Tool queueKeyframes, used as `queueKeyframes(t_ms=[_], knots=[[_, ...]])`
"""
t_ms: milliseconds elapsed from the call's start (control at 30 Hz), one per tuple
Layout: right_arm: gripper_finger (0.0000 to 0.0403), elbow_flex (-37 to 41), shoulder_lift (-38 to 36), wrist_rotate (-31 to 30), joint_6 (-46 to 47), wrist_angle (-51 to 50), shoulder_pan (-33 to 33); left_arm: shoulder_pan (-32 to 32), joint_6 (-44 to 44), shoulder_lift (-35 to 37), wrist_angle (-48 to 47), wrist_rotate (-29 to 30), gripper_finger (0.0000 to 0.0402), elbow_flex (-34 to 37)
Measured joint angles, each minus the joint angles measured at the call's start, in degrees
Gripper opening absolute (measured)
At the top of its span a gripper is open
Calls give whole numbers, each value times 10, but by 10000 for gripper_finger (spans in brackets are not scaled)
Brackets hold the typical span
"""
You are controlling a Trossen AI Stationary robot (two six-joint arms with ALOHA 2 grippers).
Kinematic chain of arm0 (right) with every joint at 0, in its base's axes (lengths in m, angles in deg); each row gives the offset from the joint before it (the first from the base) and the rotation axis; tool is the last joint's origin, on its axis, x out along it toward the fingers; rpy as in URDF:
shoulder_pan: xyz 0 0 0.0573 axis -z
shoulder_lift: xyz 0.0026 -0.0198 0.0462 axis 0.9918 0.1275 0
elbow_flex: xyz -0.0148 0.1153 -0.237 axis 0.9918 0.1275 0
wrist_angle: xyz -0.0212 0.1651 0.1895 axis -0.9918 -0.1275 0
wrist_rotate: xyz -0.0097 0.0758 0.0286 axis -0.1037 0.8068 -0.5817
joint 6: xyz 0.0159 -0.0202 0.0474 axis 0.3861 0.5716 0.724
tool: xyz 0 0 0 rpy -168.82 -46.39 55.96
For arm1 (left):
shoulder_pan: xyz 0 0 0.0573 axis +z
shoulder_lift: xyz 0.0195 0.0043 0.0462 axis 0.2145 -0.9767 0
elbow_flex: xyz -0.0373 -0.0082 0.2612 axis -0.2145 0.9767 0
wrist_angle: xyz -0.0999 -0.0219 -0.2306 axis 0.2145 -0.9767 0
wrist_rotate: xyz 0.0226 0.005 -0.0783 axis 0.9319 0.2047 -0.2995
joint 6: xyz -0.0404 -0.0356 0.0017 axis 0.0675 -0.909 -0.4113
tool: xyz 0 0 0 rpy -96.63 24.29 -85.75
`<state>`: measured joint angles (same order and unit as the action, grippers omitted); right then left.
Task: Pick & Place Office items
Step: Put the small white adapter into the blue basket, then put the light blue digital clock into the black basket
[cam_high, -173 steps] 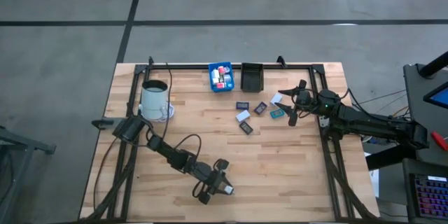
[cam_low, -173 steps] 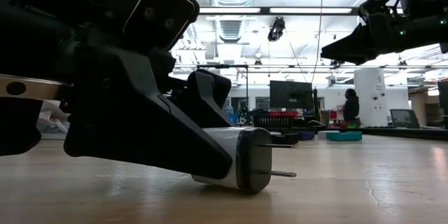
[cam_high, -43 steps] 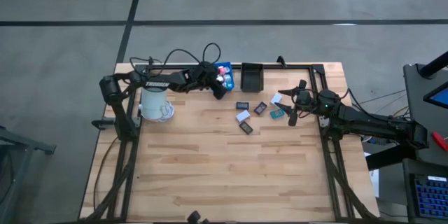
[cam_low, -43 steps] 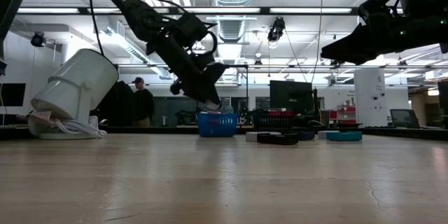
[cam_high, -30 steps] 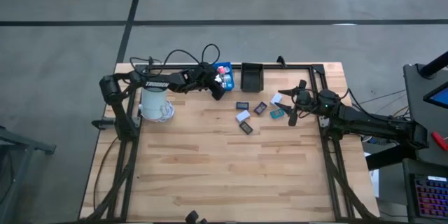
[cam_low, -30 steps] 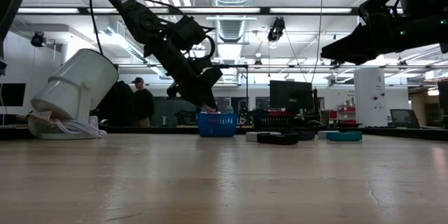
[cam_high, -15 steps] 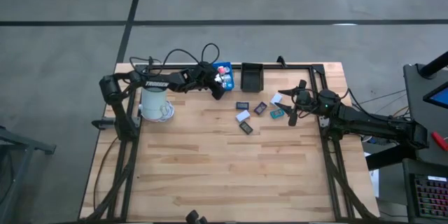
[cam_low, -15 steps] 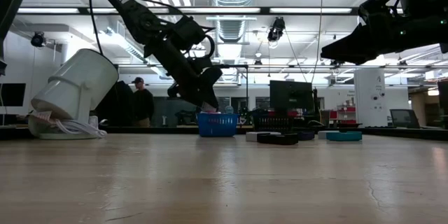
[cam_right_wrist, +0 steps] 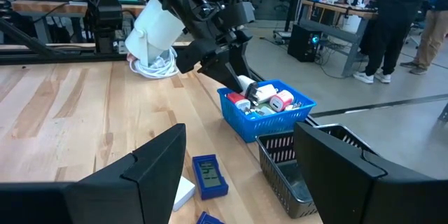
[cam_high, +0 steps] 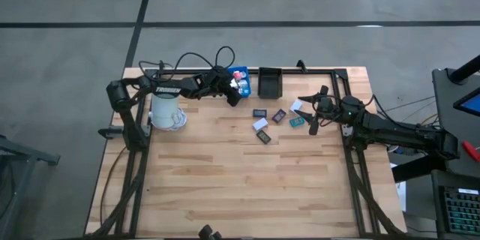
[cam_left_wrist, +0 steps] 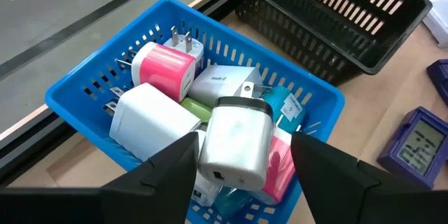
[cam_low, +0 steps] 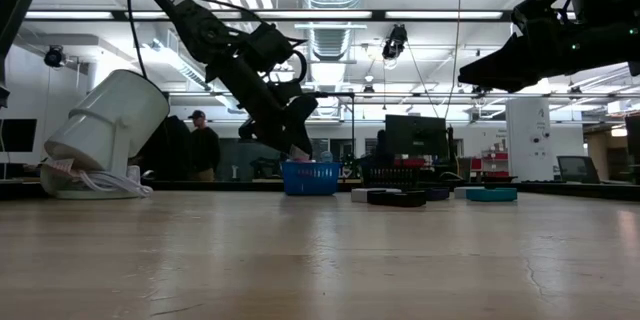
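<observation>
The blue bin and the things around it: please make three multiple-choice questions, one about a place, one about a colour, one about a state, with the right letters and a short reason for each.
1. Where is the left gripper?
A. over the blue bin
B. over the white mug
C. at the table's near edge

2. What colour is the empty bin beside the blue one?
A. red
B. black
C. white

3. How do the left gripper's fingers stand?
A. shut on a charger
B. shut on nothing
C. open

Answers: 1 A, the high view shows it at the blue bin. 2 B, it is black in the high and left wrist views. 3 C, the fingers stand apart on both sides of the white charger, which lies on the pile.
</observation>
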<state>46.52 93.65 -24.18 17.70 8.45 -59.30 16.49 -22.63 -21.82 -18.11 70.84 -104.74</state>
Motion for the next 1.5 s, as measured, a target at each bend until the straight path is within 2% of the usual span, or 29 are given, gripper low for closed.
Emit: queueKeyframes(t_ms=[267,700,967,1333,1500], knots=[[256,0,0,0,0,0,0,0,15,9,-1,-13,234,-5],[256,0,0,0,0,0,0,-27,28,117,-22,-26,234,-1],[256,0,0,0,0,0,0,-116,74,176,-22,-25,234,-1],[256,0,0,0,0,0,0,-291,148,221,10,-18,234,0],[256,0,0,0,0,-1,0,-374,179,232,19,11,234,10]])
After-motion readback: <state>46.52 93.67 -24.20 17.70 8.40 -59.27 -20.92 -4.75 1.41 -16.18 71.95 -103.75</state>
